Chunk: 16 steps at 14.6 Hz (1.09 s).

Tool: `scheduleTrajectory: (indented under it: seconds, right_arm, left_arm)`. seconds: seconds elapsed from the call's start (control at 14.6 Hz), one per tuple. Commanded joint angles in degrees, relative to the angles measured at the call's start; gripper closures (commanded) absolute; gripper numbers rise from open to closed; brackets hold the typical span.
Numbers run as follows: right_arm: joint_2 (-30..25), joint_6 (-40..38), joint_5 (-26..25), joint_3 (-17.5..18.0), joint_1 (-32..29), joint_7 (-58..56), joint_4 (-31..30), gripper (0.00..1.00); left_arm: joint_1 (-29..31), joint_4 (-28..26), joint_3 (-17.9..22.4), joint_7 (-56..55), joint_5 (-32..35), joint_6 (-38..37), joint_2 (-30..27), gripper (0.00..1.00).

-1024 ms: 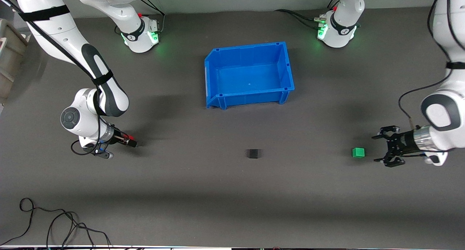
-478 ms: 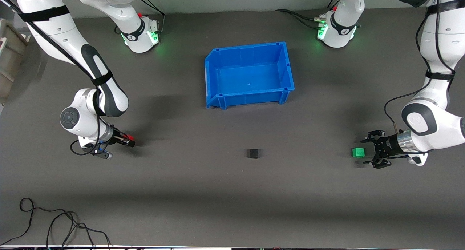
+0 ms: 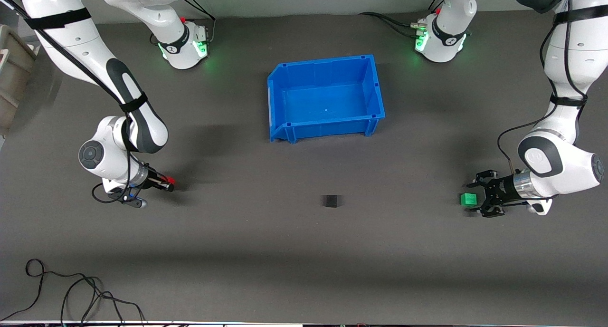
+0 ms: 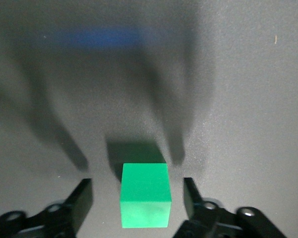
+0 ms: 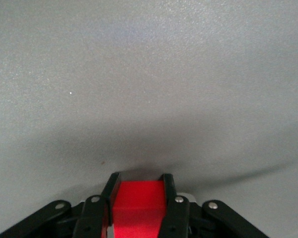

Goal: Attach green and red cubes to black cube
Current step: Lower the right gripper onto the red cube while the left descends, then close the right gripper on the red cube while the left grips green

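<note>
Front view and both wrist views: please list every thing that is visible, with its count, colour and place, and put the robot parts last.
black cube: one, black, on the table, nearer to the front camera than the blue bin.
green cube: one, green, on the table toward the left arm's end, between the open fingers.
red cube: one, red, clamped in the right gripper.
blue bin: one, blue, mid-table, near the bases.
cable: one, black, at the table edge nearest the camera.
table: one, dark grey.
left gripper: one, black, around the green cube.
right gripper: one, black, low at the right arm's end.
</note>
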Motion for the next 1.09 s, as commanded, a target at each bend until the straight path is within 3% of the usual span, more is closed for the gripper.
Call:
scheduleTrajectory:
  seconds: [0.0,0.07,0.2,0.41,0.61,0.82,1.02]
  right_arm:
    - [0.52,1.46,1.04,0.12,0.15,0.01,0.2,1.0]
    - [0.26,1.38,1.04,0.12,0.15,-0.08,0.29,1.0]
    - [-0.18,1.2,1.04,0.12,0.23,2.37,0.72,1.0]
    - [-1.68,-1.68,1.04,0.2,0.41,6.84,3.53,1.0]
    - [-1.94,-15.28,1.04,0.56,0.5,9.23,12.3,1.0]
    - [-1.59,-26.55,0.95,0.56,2.51,24.82,20.83,1.0]
    - [-1.16,-27.89,1.04,0.56,6.02,38.02,23.83,1.0]
  left_arm:
    - [0.35,-1.03,0.11,1.94,-1.14,0.16,-1.16,0.59]
    - [0.26,-1.03,0.11,1.94,-1.14,0.16,-1.25,0.71]
    - [0.26,-0.94,0.11,1.77,-1.14,0.08,-1.34,0.8]
    - [0.08,0.72,0.11,0.8,-1.14,-2.29,-1.95,0.8]
    - [-0.44,4.58,0.11,-4.01,-1.05,-5.89,-2.31,0.79]
    - [-2.46,7.93,-0.68,-10.0,-0.96,-6.52,-2.13,0.79]
    - [-6.14,8.9,-2.26,-14.13,-1.05,-5.47,-1.87,0.79]
